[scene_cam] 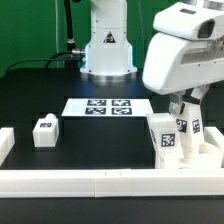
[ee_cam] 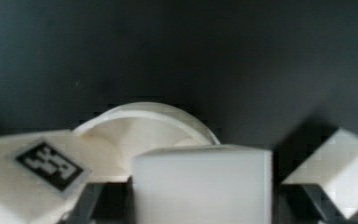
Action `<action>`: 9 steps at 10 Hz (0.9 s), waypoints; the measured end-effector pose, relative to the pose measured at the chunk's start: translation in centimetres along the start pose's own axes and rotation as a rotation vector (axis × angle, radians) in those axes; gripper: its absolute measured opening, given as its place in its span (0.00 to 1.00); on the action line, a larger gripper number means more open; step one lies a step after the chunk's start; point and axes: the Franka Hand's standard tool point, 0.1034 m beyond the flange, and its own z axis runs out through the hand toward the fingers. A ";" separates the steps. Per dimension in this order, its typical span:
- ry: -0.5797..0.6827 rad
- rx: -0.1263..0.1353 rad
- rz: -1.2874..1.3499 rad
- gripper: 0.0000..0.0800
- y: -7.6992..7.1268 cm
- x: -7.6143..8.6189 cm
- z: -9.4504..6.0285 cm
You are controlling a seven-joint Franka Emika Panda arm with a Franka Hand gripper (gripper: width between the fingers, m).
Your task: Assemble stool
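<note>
My gripper [scene_cam: 186,116] hangs at the exterior view's right, shut on a white stool leg [scene_cam: 186,127] with a tag on its face. In the wrist view this leg [ee_cam: 201,185] fills the gap between my dark fingers [ee_cam: 108,198]. Under it lies the round white seat [ee_cam: 149,122]. A second tagged leg [scene_cam: 163,136] stands upright right beside the held one and also shows in the wrist view [ee_cam: 48,162]. A third leg [scene_cam: 45,131] lies apart at the exterior view's left. Another white piece [ee_cam: 343,166] borders the held leg; I cannot tell what it is.
The marker board [scene_cam: 108,105] lies flat mid-table in front of the robot base [scene_cam: 107,50]. Long white border bars [scene_cam: 100,185] run along the near edge, with another bar [scene_cam: 5,146] at the exterior view's left. The tabletop is black.
</note>
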 end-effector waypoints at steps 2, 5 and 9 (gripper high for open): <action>0.005 0.015 0.141 0.42 -0.1 0.1 0.0; 0.013 0.033 0.427 0.42 -0.4 0.3 0.0; 0.022 0.105 0.964 0.42 -1.3 0.9 -0.1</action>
